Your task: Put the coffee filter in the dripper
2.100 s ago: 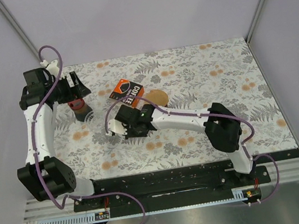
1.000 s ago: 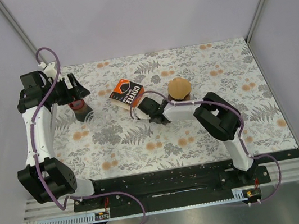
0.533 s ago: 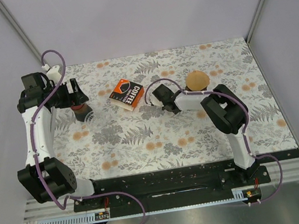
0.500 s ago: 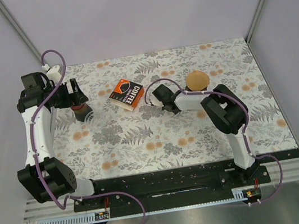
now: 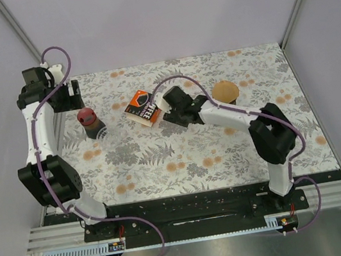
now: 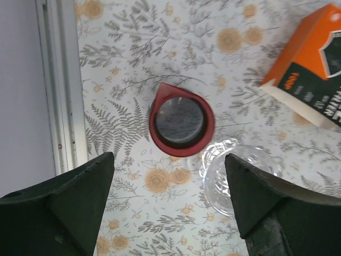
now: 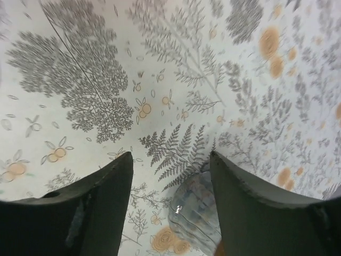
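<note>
Open my right gripper [image 7: 170,176] has swung, leaving the coffee filter [image 5: 225,90] behind.
Its fingers stand spread beside the orange box [image 5: 143,106]; the coffee filter lies off to its right on the table [image 5: 226,151]. My left gripper [image 6: 169,160], spread too, hovers above the red dripper [image 6: 181,119], far left.

Bright, even light w/ faint soft shadows; wrist views slightly soft up close.

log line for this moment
left gripper: open, above red vessel | right gripper: open, empty | coffee filter: beside right forearm, not in red vessel or clear glass
</note>
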Tool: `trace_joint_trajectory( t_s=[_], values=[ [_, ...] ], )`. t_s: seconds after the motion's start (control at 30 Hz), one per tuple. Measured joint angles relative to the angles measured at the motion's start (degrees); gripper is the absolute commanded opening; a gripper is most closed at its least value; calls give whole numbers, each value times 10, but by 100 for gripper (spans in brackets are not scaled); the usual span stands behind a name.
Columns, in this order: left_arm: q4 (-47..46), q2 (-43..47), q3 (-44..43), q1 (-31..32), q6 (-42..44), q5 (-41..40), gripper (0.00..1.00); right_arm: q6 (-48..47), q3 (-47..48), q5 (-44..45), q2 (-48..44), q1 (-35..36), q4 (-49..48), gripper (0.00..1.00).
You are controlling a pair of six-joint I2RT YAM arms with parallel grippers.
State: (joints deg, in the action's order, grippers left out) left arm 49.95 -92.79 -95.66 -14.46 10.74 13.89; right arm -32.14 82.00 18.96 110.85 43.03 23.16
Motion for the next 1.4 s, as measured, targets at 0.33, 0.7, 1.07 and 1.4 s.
trace_joint_trajectory(
  t_s=[0.33,0.7,1.07,1.4],
  values=[
    [10,-132,-51,-1,0,-86,71,96,18,-102,-129,5,9,89],
    [10,-191,-64,-1,4,-98,40,111,-5,-110,-131,5,40,88],
    [7,-199,-32,-1,11,-57,6,111,-14,-102,-134,5,43,88],
    [6,-195,-30,-1,14,-49,0,112,-17,-91,-138,5,51,88]
  ],
)
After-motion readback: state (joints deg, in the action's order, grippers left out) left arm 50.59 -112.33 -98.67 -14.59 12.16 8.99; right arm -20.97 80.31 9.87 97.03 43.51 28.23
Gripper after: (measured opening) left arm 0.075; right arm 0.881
